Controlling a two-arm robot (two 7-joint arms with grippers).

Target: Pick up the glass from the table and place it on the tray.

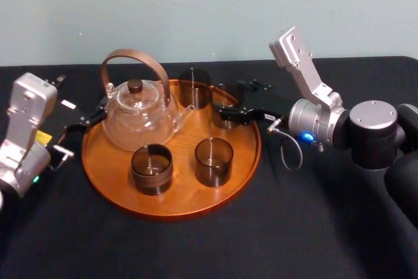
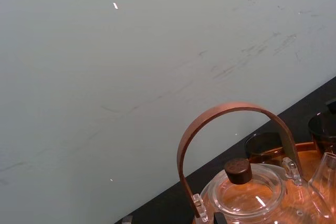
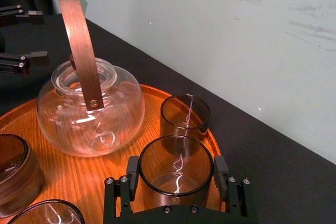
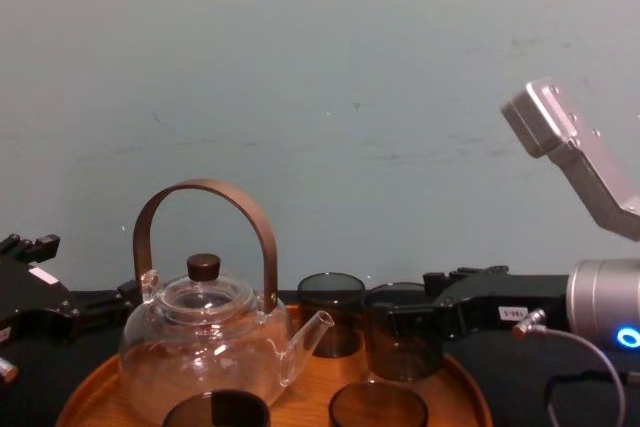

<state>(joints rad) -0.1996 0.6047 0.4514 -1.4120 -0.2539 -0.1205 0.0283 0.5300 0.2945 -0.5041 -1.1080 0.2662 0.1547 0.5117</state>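
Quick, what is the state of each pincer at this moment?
The left pincer is open and holds nothing.
The right pincer is closed on a glass at the edge of the tray.

Pretty sure this is happening in a robotics lab, not somebody's kitchen. A plain black cloth is covering the table (image 1: 196,253), a bare, scuffed pale-green wall (image 4: 300,67) is standing right behind it, and a metal left arm (image 1: 23,135) and right arm (image 1: 339,122) are sitting either side of a staged tea set, with a glass teapot (image 1: 138,117) sitting on a wooden tray (image 1: 245,161).
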